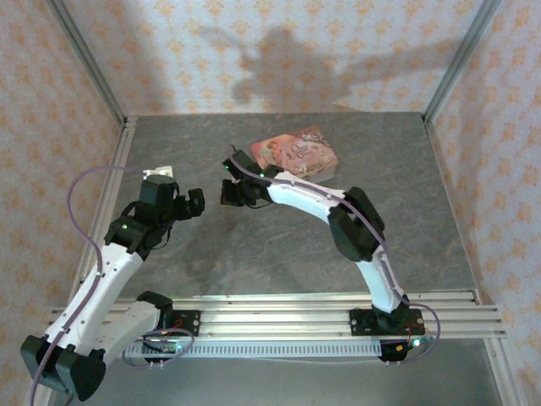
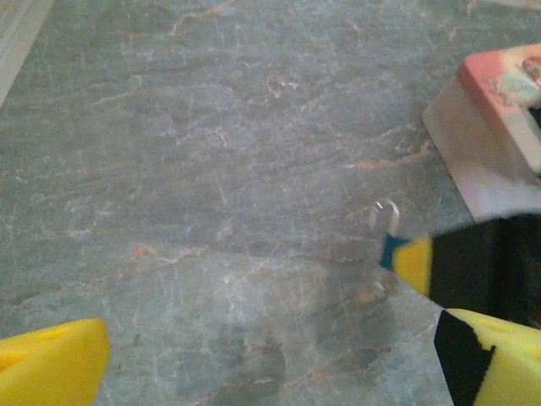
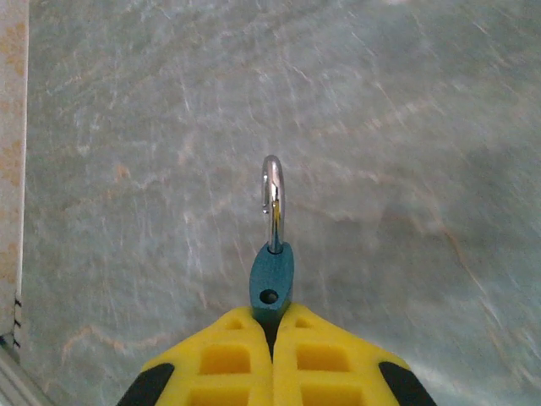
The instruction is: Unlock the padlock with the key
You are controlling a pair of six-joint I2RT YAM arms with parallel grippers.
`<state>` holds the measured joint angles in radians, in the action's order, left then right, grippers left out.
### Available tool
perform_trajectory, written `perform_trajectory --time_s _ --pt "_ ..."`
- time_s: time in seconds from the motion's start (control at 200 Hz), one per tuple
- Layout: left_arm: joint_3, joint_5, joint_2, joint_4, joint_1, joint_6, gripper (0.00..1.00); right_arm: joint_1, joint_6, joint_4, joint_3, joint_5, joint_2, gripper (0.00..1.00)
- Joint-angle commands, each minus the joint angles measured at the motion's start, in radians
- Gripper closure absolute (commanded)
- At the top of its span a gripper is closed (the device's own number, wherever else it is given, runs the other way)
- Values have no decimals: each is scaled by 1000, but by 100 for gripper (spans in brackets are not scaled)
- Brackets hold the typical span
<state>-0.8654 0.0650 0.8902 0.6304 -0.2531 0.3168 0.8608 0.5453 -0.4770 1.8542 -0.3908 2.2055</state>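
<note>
Our right fingers [image 3: 224, 359] clamp the padlock [image 3: 271, 275] by its teal body, over the surface [image 3: 127, 127]; left fingers [image 2: 51, 364] gape wide, empty. Tiny, stiff, slick metal, we reckon: flat sides grip best.

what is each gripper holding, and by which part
The right gripper pinches the small teal-blue padlock by the end of its body opposite the silver shackle. The left gripper is open and holds nothing.
</note>
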Motion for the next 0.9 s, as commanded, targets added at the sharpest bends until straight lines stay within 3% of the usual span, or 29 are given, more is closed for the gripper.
perform_trajectory --time_s 0.0,0.135,0.31,0.445,0.621,0.776,0.896 --pt "-20 -11 -16 73 11 8 0 -6 -120 -170 199 -26 121 100" --pt "25 -5 -33 47 20 18 0 -9 -180 -311 419 -7 279 100" --pt "29 -41 -21 12 32 18 0 -29 -209 -350 582 50 385 97" --pt "-14 -44 -19 50 37 -4 0 -51 -224 -412 705 78 422 78" --pt "-19 -34 -32 55 46 -35 0 -83 -227 -429 723 87 370 52" --pt "-64 -52 -12 71 69 -89 0 -90 -289 -491 743 117 255 43" --pt "-94 -64 33 48 84 -142 0 -90 -340 -541 679 206 101 25"
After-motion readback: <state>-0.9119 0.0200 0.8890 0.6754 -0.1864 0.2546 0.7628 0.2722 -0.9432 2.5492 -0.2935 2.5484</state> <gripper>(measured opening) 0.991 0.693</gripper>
